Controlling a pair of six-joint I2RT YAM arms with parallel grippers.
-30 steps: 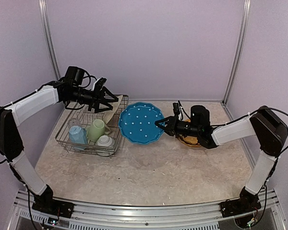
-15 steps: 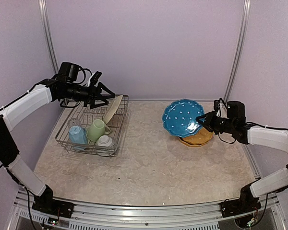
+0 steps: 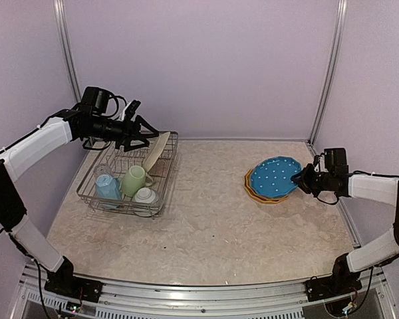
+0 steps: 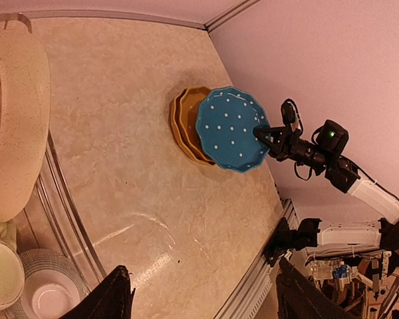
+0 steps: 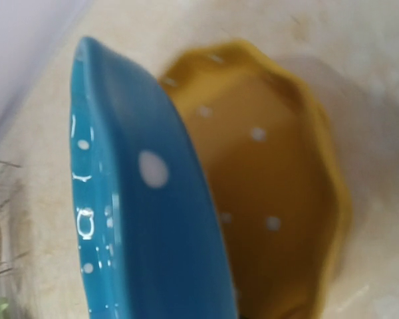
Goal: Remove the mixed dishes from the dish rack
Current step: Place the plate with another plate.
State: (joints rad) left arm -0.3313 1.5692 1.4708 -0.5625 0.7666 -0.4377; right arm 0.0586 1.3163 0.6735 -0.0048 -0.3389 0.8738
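The dish rack point(image 3: 96, 193) stands at the left and holds a leaning cream plate point(image 3: 157, 149), a light blue cup point(image 3: 108, 187), a light green mug point(image 3: 134, 179) and a small white cup point(image 3: 145, 195). My left gripper point(image 3: 147, 137) hovers open just left of the cream plate's top, gripping nothing. In its wrist view the cream plate point(image 4: 13, 126) fills the left edge. At the right, my right gripper point(image 3: 298, 178) is shut on the right rim of the blue dotted plate point(image 3: 274, 178). That plate is tilted low over the stacked yellow plates point(image 3: 251, 191), as the right wrist view shows point(image 5: 139, 219).
The yellow plate point(image 5: 279, 186) lies directly under the blue one. The back wall and a corner post point(image 3: 326, 73) stand close behind the stack. Bare marble tabletop point(image 3: 206, 219) lies between the rack and the plates. The front rail point(image 3: 199, 296) runs along the near edge.
The right arm carried the blue plate from beside the rack to the right and lowered it over the yellow stack. The left gripper pulled back slightly and opened a little wider.
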